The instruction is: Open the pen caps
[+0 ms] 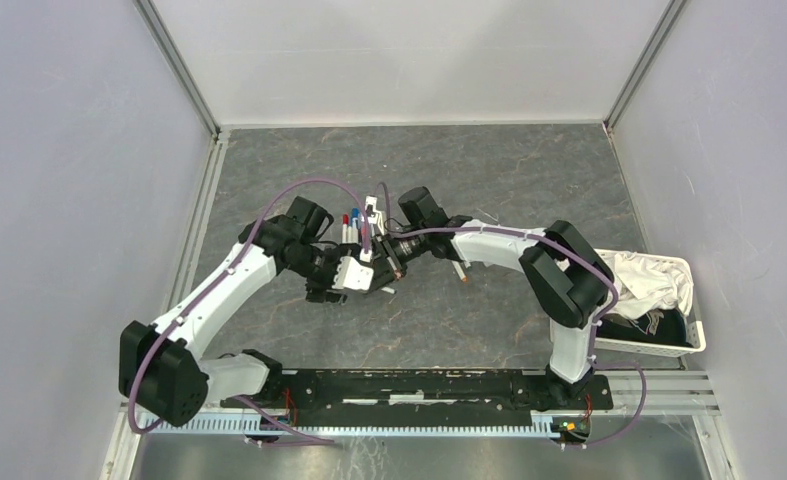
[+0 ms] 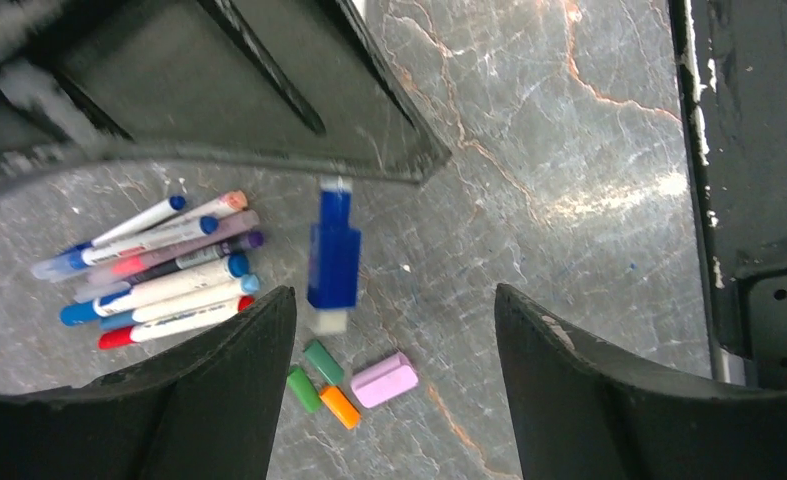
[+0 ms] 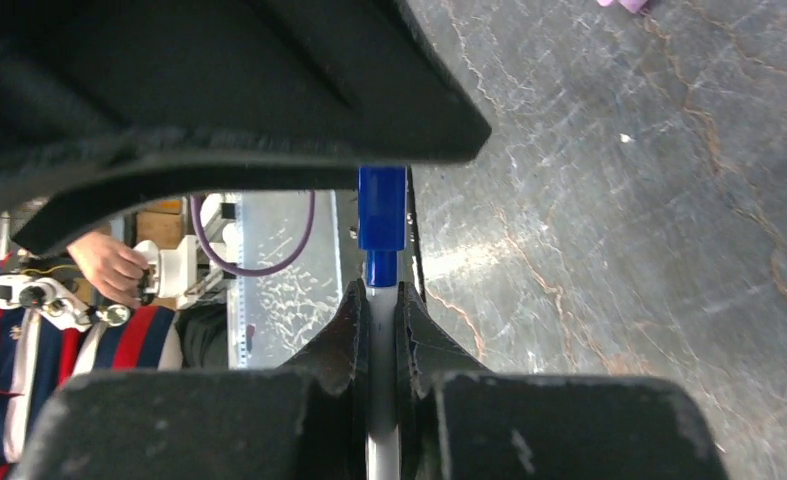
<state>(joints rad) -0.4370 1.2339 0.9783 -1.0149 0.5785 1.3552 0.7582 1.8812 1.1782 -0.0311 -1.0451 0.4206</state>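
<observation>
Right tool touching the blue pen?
Touching. Right wrist view: the right tool clamps the blue pen by its white barrel, no gap either side, below the blue cap.

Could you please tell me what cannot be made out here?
Top view: the pens are too small to count; the arms hide the held pen.
Left wrist view: the blue cap is blurred; the right pincer hides the rest of the pen.
Right wrist view: a black shape hides the cap's far end.
</observation>
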